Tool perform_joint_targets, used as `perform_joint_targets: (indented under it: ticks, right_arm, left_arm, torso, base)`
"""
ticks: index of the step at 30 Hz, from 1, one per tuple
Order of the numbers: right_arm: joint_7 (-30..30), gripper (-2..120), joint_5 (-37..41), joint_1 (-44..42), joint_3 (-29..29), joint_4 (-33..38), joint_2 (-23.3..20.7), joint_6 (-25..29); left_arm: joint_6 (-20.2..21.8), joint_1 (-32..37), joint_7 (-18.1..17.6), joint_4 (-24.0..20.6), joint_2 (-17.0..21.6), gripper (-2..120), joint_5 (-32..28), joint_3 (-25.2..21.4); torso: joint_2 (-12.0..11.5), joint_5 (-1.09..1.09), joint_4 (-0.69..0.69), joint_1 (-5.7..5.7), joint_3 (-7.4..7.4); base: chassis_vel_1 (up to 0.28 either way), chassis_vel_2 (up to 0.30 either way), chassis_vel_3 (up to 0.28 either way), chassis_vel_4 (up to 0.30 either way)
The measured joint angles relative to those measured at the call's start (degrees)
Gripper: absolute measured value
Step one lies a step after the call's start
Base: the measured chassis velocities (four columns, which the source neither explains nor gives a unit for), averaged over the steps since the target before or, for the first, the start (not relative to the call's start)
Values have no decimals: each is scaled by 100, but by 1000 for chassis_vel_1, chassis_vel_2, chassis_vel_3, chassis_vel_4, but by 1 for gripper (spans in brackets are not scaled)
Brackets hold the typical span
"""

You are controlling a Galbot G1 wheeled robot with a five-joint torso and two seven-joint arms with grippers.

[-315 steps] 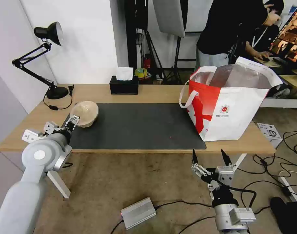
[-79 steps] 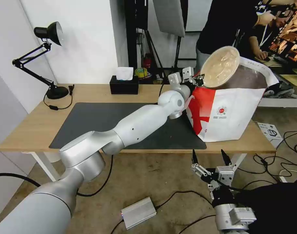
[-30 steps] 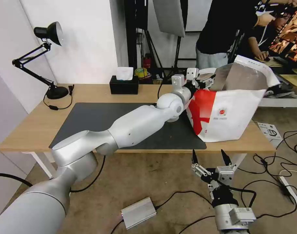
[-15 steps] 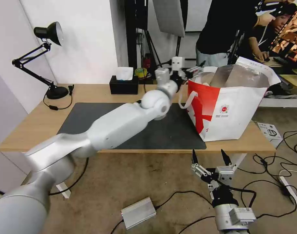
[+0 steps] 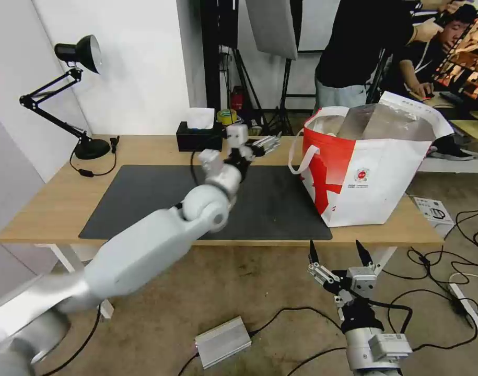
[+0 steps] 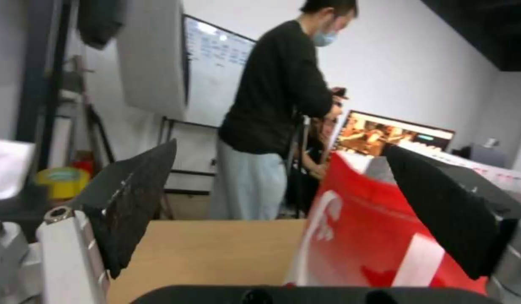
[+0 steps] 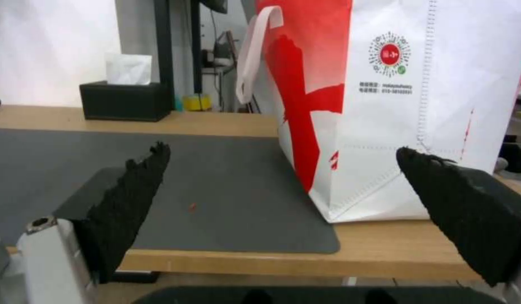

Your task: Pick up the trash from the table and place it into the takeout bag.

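Observation:
The trash is hidden from view. The takeout bag (image 5: 374, 177) stands upright at the right end of the table (image 5: 160, 149), its mouth open and the foil lining showing. My left gripper (image 5: 266, 142) hangs above the far edge of the dark mat (image 5: 160, 203), left of the bag's loop handle, open with nothing in it. In the left wrist view the left gripper (image 6: 280, 145) has its fingers spread, with the bag's red side (image 6: 378, 253) close ahead. My right gripper (image 5: 337, 255) waits open in front of the table's front edge; the right wrist view shows the right gripper (image 7: 281, 147) facing the bag (image 7: 423, 105).
A black tissue box (image 5: 199, 138) sits at the table's back edge. The black desk lamp (image 5: 77, 94) stands at the far left. A tiny red scrap (image 5: 274, 220) lies on the mat. Cables and a metal box (image 5: 223, 342) lie on the floor. A person stands behind the bag.
My left arm has pulled back from the bag's mouth, leftwards over the mat. The tan bowl it held above the bag is gone from its fingers. The bag has straightened.

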State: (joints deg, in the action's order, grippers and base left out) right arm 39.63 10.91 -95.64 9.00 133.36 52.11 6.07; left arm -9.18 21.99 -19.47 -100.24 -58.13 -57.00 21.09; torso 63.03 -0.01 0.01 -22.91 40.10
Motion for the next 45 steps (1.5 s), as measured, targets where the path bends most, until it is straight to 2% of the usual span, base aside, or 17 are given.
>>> perform_joint_targets:
  ticks: [5, 9, 10, 13, 14, 17, 19, 21, 27, 31, 33, 39, 45]
  right_arm:
    - [-1, 100, 0, 0, 0, 0, 0, 0]
    - [0, 100, 0, 0, 0, 1, 0, 0]
    - [0, 100, 0, 0, 0, 1, 0, 0]
    - [-1, 100, 0, 0, 0, 0, 0, 0]
    - [-1, 100, 0, 0, 0, 0, 0, 0]
    - [-1, 100, 0, 0, 0, 0, 0, 0]
    - [-1, 100, 0, 0, 0, 0, 0, 0]
    - [-1, 100, 0, 0, 0, 0, 0, 0]
    - [-1, 100, 0, 0, 0, 0, 0, 0]
    - [-1, 100, 0, 1, 0, 0, 0, 0]
    - [0, 100, 0, 0, 0, 0, 0, 0]
    - [-1, 100, 0, 0, 0, 0, 0, 0]
    - [-1, 100, 0, 0, 0, 0, -1, 0]
  left_arm:
    - [0, 557, 11, -333, 108, 100, 205, -369]
    - [1, 1477, 41, -775, 215, 100, 677, -947]
    - [1, 1477, 41, -775, 215, 100, 677, -947]
    - [-9, 2315, 289, -1059, 267, 100, 1304, -1483]
    - [-9, 2315, 289, -1059, 267, 100, 1304, -1483]
    - [-63, 3128, 424, -1272, 213, 100, 1882, -2029]
    - [-100, 3279, 436, -1308, 191, 100, 2001, -2140]
    - [-215, 3766, 448, -1453, 86, 100, 2443, -2507]
    - [-462, 4523, 446, -1697, -150, 100, 3149, -2923]
    - [-702, 5399, 437, -1889, -530, 100, 3894, -3310]
    - [-740, 5495, 431, -1908, -572, 100, 3995, -3357]
    - [-1170, 6385, 224, -2025, -1074, 100, 5052, -3802]
    - [-1507, 6878, 94, -2106, -1409, 100, 5579, -4108]
  torso:
    - [0, 0, -1, 0, 0]
    - [0, 0, -1, 0, 0]
    - [0, 0, -1, 0, 0]
    - [0, 1, -2, 0, -1]
    - [0, 1, -2, 0, -1]
    - [-1, 0, 0, 0, 0]
    - [-1, 1, 0, 1, 0]
    - [-1, 1, -2, 0, 0]
    - [-1, 1, -2, 0, -1]
    - [-1, 2, -2, 0, 0]
    - [0, 1, -1, 1, 0]
    - [0, 2, -1, 0, -1]
    - [0, 2, -2, 0, 0]
  base:
    - [0, 0, 0, 0]
    - [0, 0, 0, 0]
    - [0, 0, 0, 0]
    - [0, 0, 0, 0]
    - [0, 0, 0, 0]
    - [0, 0, 0, 0]
    - [0, 0, 0, 0]
    - [0, 0, 0, 0]
    - [0, 0, 0, 0]
    - [0, 0, 0, 0]
    - [0, 0, 0, 0]
    - [0, 0, 0, 0]
    - [0, 0, 0, 0]
